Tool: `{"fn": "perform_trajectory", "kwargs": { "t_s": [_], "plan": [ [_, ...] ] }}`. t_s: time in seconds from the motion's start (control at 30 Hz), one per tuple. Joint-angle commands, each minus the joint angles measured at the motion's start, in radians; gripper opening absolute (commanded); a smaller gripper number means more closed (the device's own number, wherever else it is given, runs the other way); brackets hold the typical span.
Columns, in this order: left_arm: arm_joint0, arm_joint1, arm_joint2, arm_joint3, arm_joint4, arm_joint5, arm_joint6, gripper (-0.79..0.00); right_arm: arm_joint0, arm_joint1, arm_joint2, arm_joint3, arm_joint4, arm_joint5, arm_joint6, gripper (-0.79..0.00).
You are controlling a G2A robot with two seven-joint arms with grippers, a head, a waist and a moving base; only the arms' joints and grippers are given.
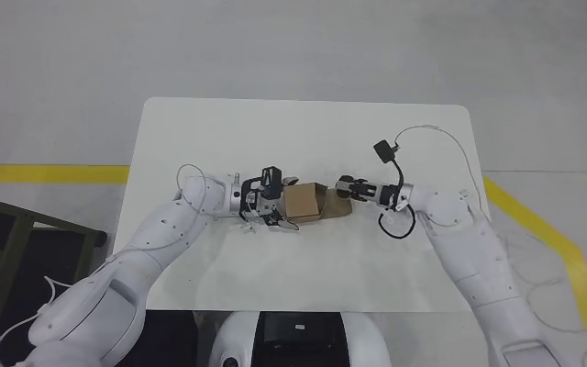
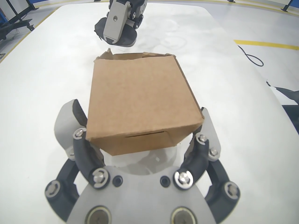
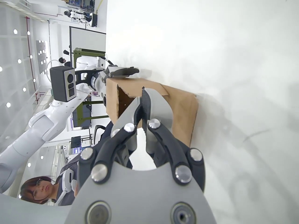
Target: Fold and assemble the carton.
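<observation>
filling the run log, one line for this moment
carton on table, one end open | left end effector open around closed end | right end effector shut at open end

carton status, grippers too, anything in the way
Left gripper open around carton, closed end. Right gripper shut at its open end. Nothing in the way.

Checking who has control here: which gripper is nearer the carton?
Left. The left gripper is open around the closed end of the carton; the right gripper, shut, hangs just off the open end.

Matt, fibrous brown cardboard carton (image 2: 140, 99) with ragged edge; smooth, faintly glossy white table (image 2: 42, 82).
</observation>
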Motion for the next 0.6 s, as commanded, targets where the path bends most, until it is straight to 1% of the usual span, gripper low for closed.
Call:
{"fn": "perform_trajectory", "kwargs": {
  "t_s": [0.0,0.17,0.33,0.57],
  "plan": [
    [0.0,0.0,0.001,-0.002,0.003,-0.002,0.001,0.0,0.018,-0.004,-0.015,0.016,-0.009,-0.005,-0.008,-0.785],
    [0.0,0.001,0.003,-0.005,0.01,-0.002,0.006,0.0,0.063,-0.017,-0.058,0.065,-0.015,-0.033,-0.011,-0.785],
    [0.0,0.002,0.005,-0.006,0.019,-0.005,0.015,0.0,0.113,-0.03,-0.103,0.117,-0.02,-0.104,0.01,-0.785],
    [-0.001,0.003,0.008,-0.006,0.027,-0.007,0.022,0.0,0.135,-0.034,-0.125,0.153,-0.023,-0.148,0.048,-0.785]
  ]
}}
